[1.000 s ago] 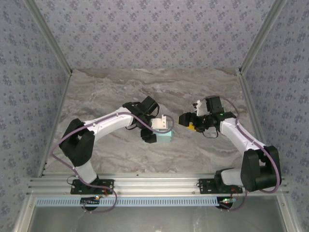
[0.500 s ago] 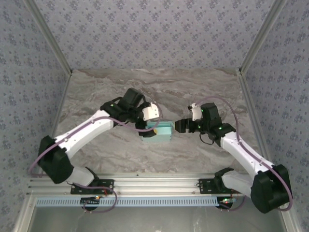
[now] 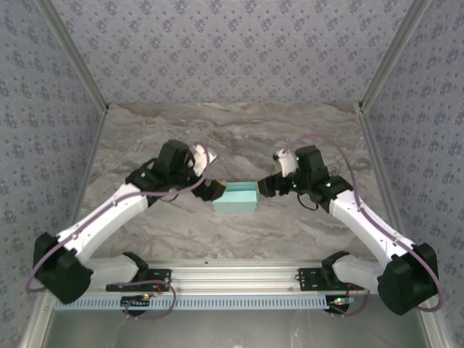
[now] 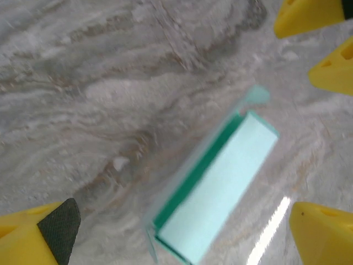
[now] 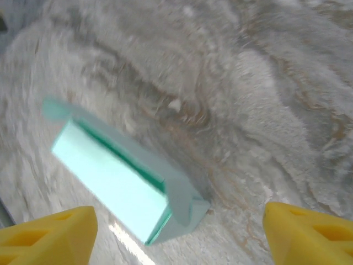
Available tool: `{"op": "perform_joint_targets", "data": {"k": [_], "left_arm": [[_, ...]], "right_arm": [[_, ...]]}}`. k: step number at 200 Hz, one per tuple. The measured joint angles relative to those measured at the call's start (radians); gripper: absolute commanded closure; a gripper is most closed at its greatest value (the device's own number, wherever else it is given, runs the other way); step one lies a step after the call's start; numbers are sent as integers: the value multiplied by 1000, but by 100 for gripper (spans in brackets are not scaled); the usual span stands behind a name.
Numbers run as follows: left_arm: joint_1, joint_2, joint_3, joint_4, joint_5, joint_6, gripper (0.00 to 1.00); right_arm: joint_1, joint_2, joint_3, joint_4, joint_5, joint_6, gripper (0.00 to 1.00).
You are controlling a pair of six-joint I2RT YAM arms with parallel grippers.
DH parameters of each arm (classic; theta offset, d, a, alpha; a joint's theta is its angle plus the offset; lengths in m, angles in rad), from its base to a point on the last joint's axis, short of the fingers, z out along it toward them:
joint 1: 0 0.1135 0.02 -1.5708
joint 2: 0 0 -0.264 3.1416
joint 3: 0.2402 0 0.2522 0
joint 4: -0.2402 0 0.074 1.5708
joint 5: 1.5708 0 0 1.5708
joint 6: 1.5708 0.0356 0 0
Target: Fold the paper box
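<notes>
Box point(image 3: 235, 197) lies flat on the table point(image 3: 181, 130), between my 2 claws and held by neither. A second ago my left claw point(image 3: 211, 190) was down over it. Now that arm has swung back to the left, its jaws are wide apart with nothing in them, and it sits just beside the box's left end. My right claw point(image 3: 267, 186) has come in closer meanwhile. It is now just beside the box's right end, jaws also apart and empty; whether it touches the card I cannot tell.

So I have let go, and the box keeps its shape on its own as a low, long block. That suggests the main folds are made. From my left wrist, the box point(image 4: 220, 190) shows a dark gap along 1 long edge and a small tab poking out at its far end. From my right wrist, the box point(image 5: 118, 185) shows a loose-looking flap at its near end. I judge that closing is not finished, and that tucking that edge or tab is what remains.

No brand, label or writing shows on the box; the card is plain aqua. Nothing readable shows on the table or on my arms either.
</notes>
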Motion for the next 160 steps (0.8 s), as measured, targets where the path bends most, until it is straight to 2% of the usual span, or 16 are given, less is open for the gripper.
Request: {"op": "perform_joint_targets", "data": {"k": [19, 33, 48, 63, 77, 113, 130, 160], "left_arm": [[1, -113, -164, 110, 16, 85, 1], [17, -172, -254, 191, 43, 137, 1], [74, -202, -329, 299, 127, 203, 1], [132, -207, -422, 474, 200, 219, 1], [158, -184, -472, 570, 243, 218, 1], [206, -167, -507, 676, 304, 232, 1], [246, -161, -489, 632, 350, 281, 1], [256, -119, -448, 551, 415, 354, 1]], "right_arm": [[58, -46, -56, 6, -9, -198, 0], [76, -65, -62, 14, -16, -364, 0], [76, -47, -47, 28, -27, -530, 0], [70, 36, 17, 8, -55, -684, 0], [71, 135, 111, -36, -80, -796, 0], [119, 341, 317, -122, -89, -950, 0], [147, 407, 377, -172, -90, -980, 0], [172, 522, 496, -277, -90, -996, 1]]}}
